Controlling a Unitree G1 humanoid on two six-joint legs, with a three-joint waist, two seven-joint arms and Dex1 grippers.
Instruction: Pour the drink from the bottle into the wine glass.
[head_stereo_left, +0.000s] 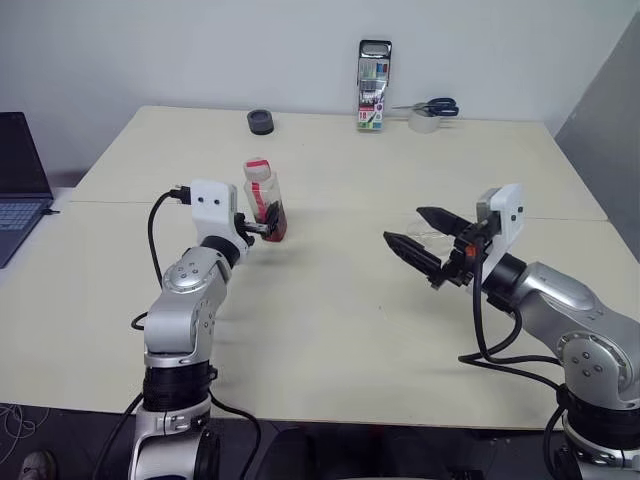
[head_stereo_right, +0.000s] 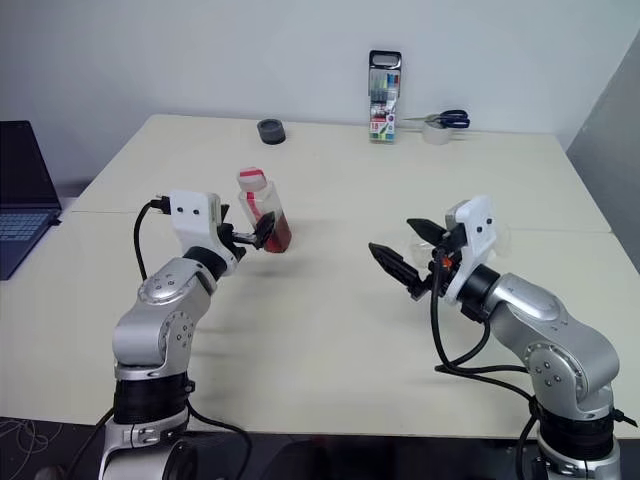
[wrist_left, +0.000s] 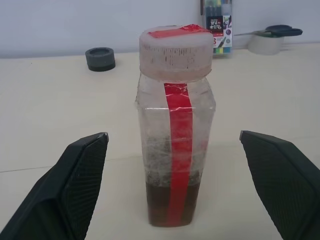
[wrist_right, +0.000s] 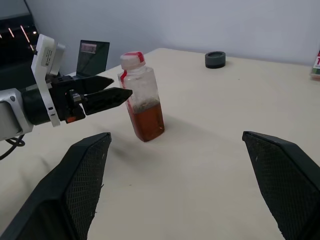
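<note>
Legible text: none. Print is carried on the marker pen case at the far edge of the surface, but no characters can be made out.

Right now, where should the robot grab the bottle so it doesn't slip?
Probably the flat-sided body of the bottle, just under the wide cap. It stands upright on the table, so a level approach from the robot's side suits it, one finger on each flat face. The left pincer is open and already lined up that way, not touching yet.
</note>
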